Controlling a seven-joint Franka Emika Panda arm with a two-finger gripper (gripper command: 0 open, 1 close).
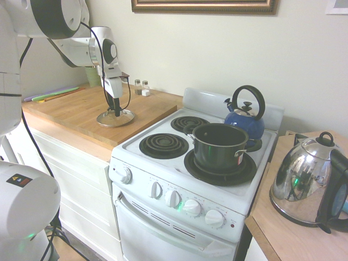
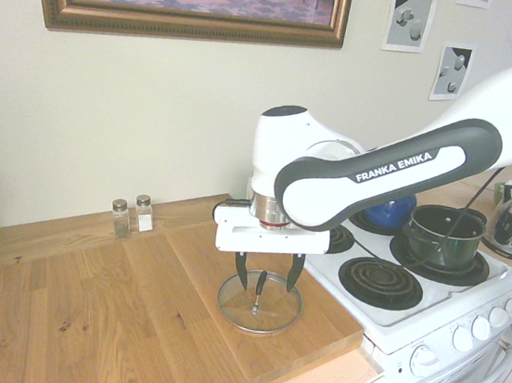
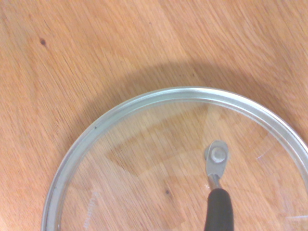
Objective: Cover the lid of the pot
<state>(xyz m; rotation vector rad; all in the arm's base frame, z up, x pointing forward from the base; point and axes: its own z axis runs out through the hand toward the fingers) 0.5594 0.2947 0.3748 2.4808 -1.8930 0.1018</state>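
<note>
The glass lid [image 2: 259, 306] is seen flat on the wooden bench [image 2: 127, 325], straddled by the hand [image 2: 264, 283] with fingers apart, ungrasped, while the pot [image 1: 220, 145] on the stove [image 1: 190, 179] is left uncovered.

Gripper above the glass lid on the wooden worktop

The gripper [image 2: 268, 275] hangs with jaws spread either side of the lid's [image 2: 258, 308] upright handle; the pot [image 2: 444, 235] sits uncovered on the stove [image 2: 428, 315].

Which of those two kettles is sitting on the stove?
The blue kettle, with its black loop handle, stands on the stove's back burner behind the pot. The chrome kettle sits off the stove, on the wooden counter beside it.
</note>
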